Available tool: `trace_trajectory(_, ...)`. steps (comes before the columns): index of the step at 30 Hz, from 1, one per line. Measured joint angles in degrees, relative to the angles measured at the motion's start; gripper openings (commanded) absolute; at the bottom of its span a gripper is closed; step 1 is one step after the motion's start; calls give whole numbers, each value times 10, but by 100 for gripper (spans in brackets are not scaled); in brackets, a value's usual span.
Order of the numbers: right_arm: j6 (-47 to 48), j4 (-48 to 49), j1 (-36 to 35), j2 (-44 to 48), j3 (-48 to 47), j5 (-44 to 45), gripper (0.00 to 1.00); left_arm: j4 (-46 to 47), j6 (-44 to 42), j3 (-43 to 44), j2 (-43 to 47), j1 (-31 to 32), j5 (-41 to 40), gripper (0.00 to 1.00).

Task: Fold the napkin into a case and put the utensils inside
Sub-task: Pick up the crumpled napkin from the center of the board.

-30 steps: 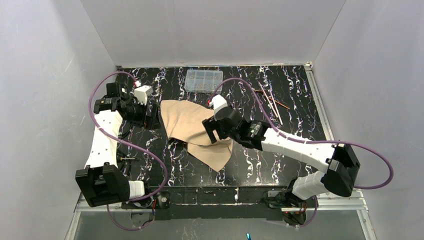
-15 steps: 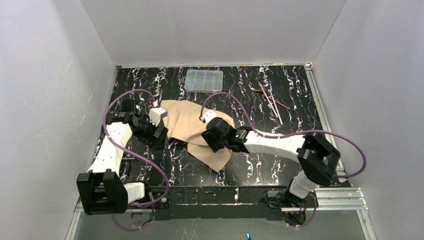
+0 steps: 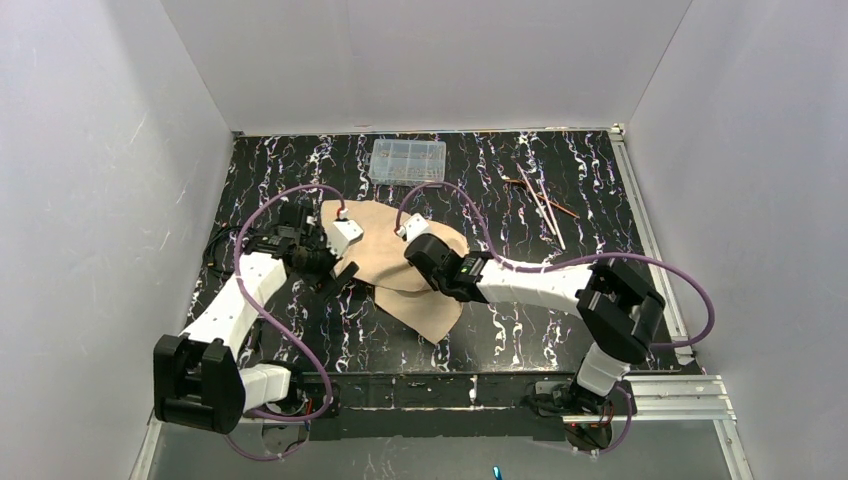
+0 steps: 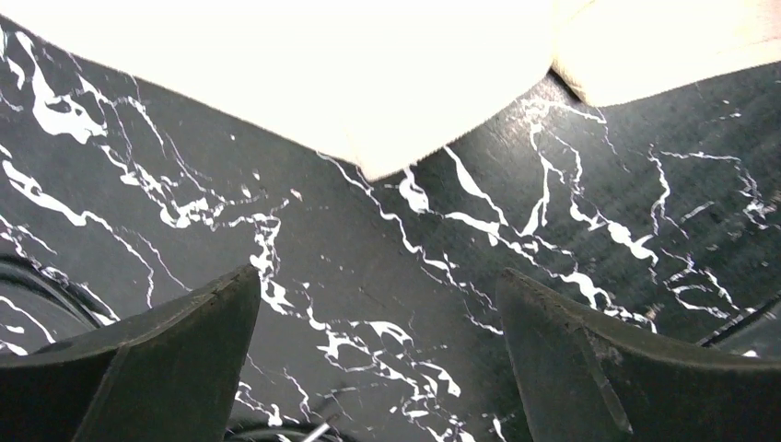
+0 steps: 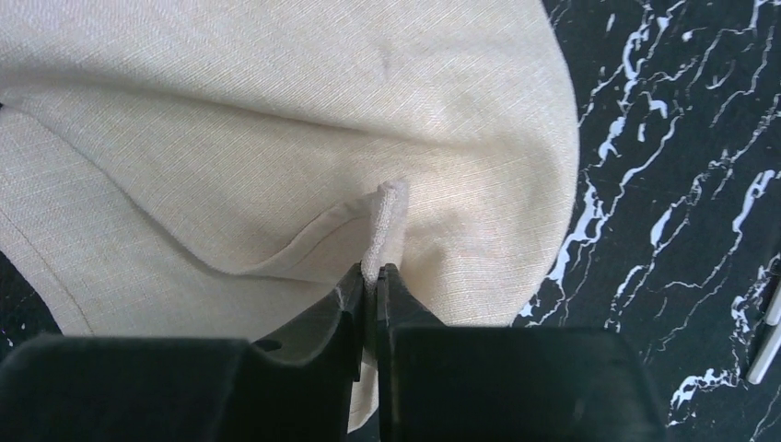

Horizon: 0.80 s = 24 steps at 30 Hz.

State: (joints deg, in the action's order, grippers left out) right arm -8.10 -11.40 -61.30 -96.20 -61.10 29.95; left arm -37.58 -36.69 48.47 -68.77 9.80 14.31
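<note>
The fingers (image 5: 405,313) of the right gripper (image 5: 375,274) pinch a little fold of the napkin (image 5: 276,138), which lies in the middle of the top view. The left gripper (image 4: 378,276) has its fingers spread wide over the black table (image 4: 599,203), near a napkin corner. The utensils (image 3: 540,200) lie at the upper right.

I was driving a robotics lab cell: plain white panels (image 3: 420,60) boxed in a black marbled tabletop (image 3: 520,320). A clear compartment box (image 3: 407,160) sat beyond the right gripper (image 5: 373,273) and its fingers (image 5: 341,331). At the near edge, two robot arms (image 3: 540,285) trailed purple cables (image 3: 432,184) from bases bolted by an aluminium rail (image 3: 690,405).
</note>
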Motion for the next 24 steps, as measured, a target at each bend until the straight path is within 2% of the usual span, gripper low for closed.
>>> trace_trajectory(3, 2, 0, 2, 13, 0, 13, 11, 30, 0, -7, -14, 28, -23, 96)
trace_trajectory(12, -12, 7, 31, 103, 38, 17, 11, 123, 0, -19, -78, 83, -109, 71)
trace_trajectory(17, -22, 10, 42, 132, 57, 13, 10, 161, -2, -18, -117, 84, -152, 40)
trace_trajectory(21, -28, 9, 46, 143, 70, 7, 10, 179, -1, -15, -134, 84, -169, 21)
trace_trajectory(23, -33, 8, 51, 153, 75, 4, 10, 177, 0, -10, -135, 84, -169, 1)
trace_trajectory(24, -36, 9, 54, 160, 75, 3, 9, 175, 5, -5, -134, 84, -167, 0)
